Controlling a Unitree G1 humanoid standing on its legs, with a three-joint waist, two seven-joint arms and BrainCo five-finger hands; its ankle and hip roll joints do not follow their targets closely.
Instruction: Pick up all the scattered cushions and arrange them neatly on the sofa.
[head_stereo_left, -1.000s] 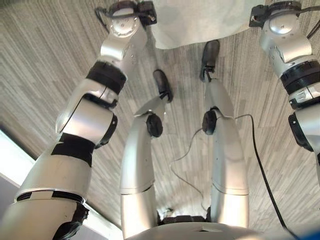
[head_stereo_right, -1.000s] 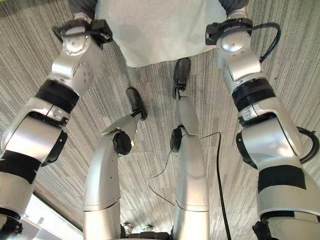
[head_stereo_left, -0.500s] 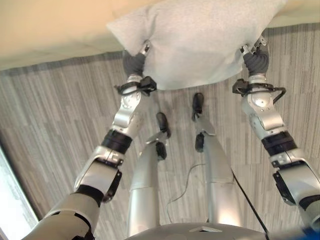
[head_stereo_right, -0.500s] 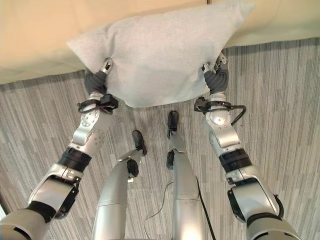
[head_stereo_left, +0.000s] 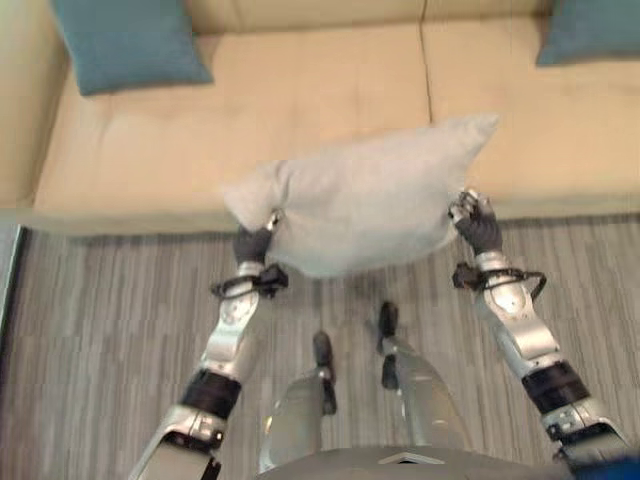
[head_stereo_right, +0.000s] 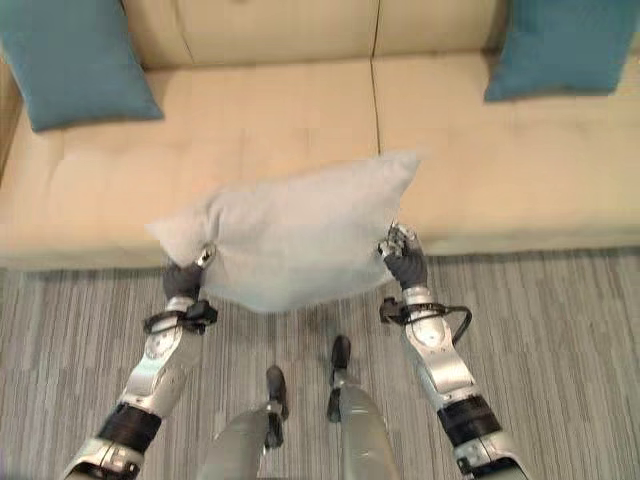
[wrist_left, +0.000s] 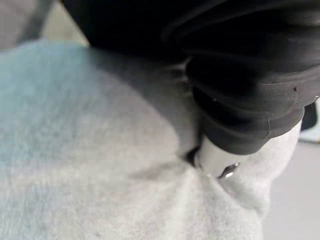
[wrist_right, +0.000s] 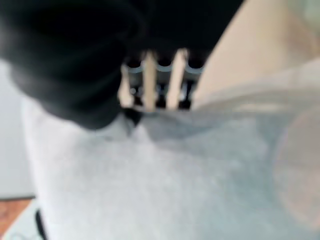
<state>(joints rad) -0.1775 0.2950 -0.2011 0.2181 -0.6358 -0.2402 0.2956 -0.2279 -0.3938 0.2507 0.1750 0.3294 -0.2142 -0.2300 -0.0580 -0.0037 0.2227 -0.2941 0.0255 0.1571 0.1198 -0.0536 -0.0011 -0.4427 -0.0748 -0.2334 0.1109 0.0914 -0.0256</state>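
We have the grey cushion up in the air between both hands, in front of the sofa and overlapping its front edge in the head views. Its long axis runs side to side across us, tilted: the right-hand corner points up toward the sofa seat, the left end sits lower.

Left hand is at the cushion's lower left edge, right hand at its right edge. Fingers on both dig into the fabric and pinch it; the left wrist view shows the cloth puckered around one finger, the right wrist view shows a row of fingers pressed into the cushion. Fingertips are mostly buried in the cloth, so exact finger placement is hard to make out.

Two teal cushions on the sofa: one at the left end, one at the right end, both cut off by the frame edge. Striped grey floor below.
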